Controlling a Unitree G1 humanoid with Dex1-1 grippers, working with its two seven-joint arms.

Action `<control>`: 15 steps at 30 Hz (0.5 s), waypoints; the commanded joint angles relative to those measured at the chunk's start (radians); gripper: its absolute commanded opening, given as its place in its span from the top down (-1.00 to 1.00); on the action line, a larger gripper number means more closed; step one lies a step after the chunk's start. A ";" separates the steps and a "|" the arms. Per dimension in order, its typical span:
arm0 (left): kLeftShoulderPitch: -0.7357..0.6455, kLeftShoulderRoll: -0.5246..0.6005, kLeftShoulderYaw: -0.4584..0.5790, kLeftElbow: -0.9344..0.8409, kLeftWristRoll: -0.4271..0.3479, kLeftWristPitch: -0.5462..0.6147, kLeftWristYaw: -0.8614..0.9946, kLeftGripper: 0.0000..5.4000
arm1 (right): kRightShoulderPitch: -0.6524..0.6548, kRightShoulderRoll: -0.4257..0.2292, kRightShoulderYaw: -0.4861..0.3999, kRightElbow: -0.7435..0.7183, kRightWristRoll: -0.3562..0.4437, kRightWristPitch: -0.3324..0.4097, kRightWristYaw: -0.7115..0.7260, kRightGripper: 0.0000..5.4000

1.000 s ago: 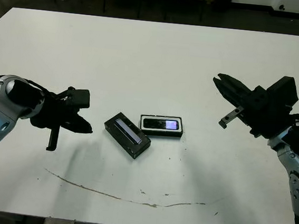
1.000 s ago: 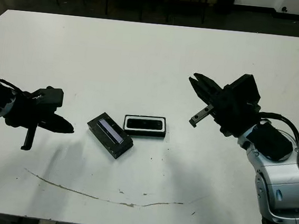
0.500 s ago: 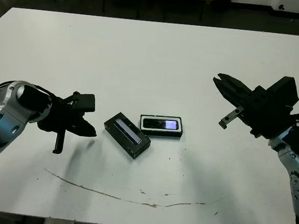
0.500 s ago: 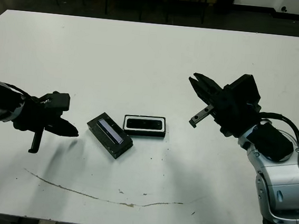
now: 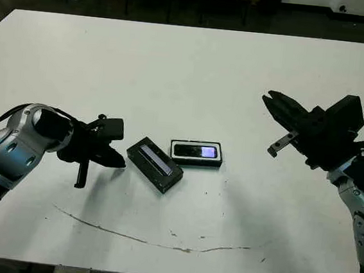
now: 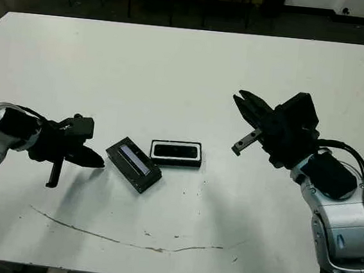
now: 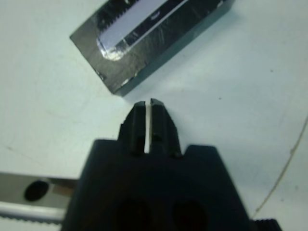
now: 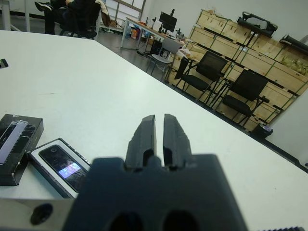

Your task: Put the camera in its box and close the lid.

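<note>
Even overhead light on the white table [image 5: 189,66]; soft shadows; left wrist view blurred close-up.

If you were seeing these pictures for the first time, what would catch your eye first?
Two small dark things lie mid-table: the lid with its silvery strip, angled, and beside it the box with the camera already inside. The left gripper points at the lid from close by; the right gripper hangs off to the side.
</note>
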 commanded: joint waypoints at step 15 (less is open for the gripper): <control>-0.031 -0.099 -0.055 0.097 0.055 -0.041 0.023 1.00 | 0.038 -0.005 -0.016 0.012 0.038 0.008 0.005 1.00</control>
